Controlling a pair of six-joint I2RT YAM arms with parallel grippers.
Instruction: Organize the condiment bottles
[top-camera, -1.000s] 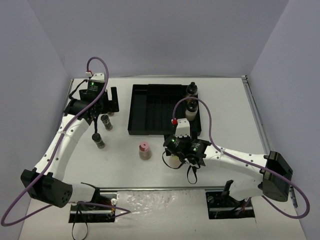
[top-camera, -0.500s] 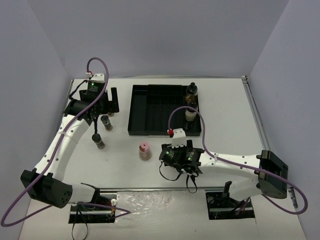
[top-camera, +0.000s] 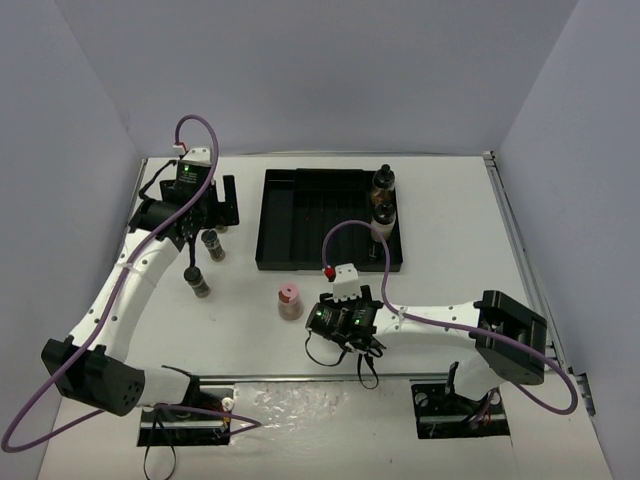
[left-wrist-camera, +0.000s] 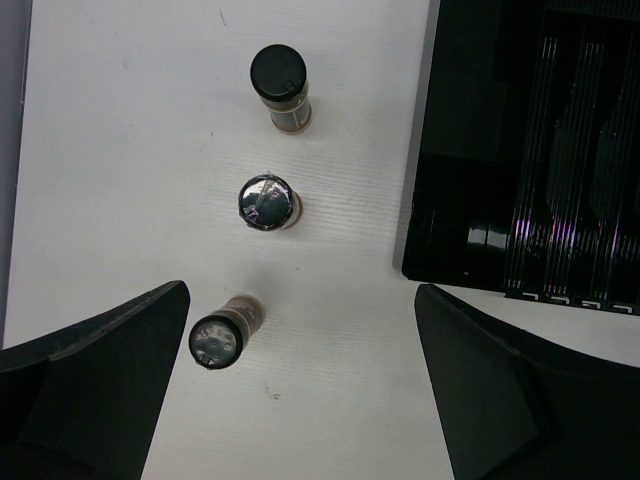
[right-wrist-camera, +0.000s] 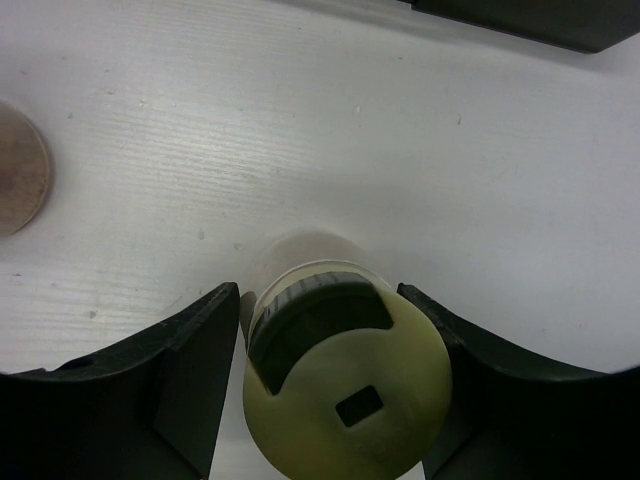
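Observation:
My right gripper (right-wrist-camera: 318, 296) points down over a pale bottle with a yellow cap (right-wrist-camera: 345, 395), which stands on the table. Its right finger touches the cap and its left finger sits almost against the bottle's side. From above, the right wrist (top-camera: 340, 318) hides that bottle. A brownish bottle with a pink cap (top-camera: 289, 301) stands just to its left. My left gripper (left-wrist-camera: 300, 295) hangs open above three dark bottles (left-wrist-camera: 268, 200), holding nothing. One (left-wrist-camera: 220, 335) is near its left finger and a black-capped one (left-wrist-camera: 278, 82) is farther off. Two more bottles (top-camera: 381, 205) stand in the tray's right end.
The black ribbed tray (top-camera: 310, 215) lies at the back middle of the table, and its corner (left-wrist-camera: 500, 150) shows to the right of the left gripper. Grey walls close the table in on three sides. The right arm's cable (top-camera: 345, 235) loops over the tray's front edge.
The right arm has swung left and towards the near edge, away from the tray, and its jaws have closed in on the yellow-capped bottle. The left arm has not moved.

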